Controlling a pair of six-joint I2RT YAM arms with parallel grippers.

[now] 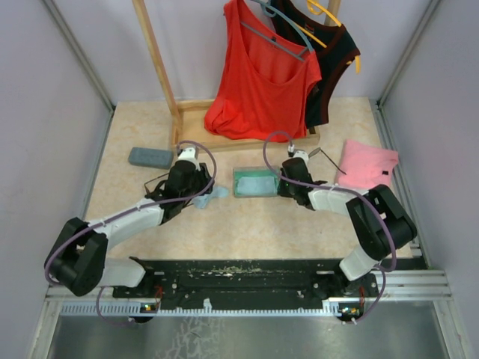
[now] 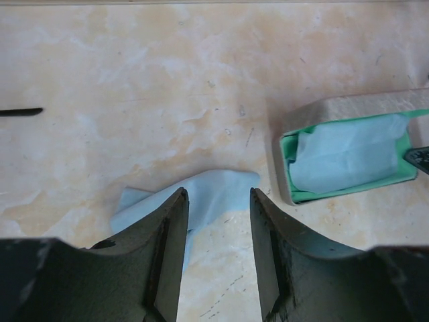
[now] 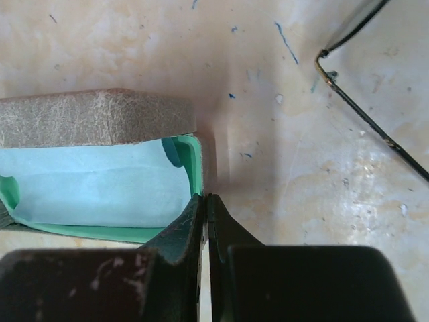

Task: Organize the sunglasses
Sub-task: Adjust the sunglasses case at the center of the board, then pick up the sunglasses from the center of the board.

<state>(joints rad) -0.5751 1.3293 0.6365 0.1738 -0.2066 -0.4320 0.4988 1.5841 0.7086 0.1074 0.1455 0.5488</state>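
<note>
Evidently nothing is cased yet. At far left only a slim arm of one pair of sunglasses [image 2: 20, 111] is seen, laid on the table [image 2: 201, 80] apart from the left gripper [image 2: 217, 200]. Its jaws are held partly apart and empty over a loose blue cloth [image 2: 141, 204], probably so it can be lifted. Beside it, the open case [image 3: 100, 117] is lined with another cloth [image 3: 94, 188]. The right gripper [image 3: 204, 201] is closed on the case's rim, perhaps to steady it. The second pair [image 3: 362, 111] is left just beyond, uncased.
</note>
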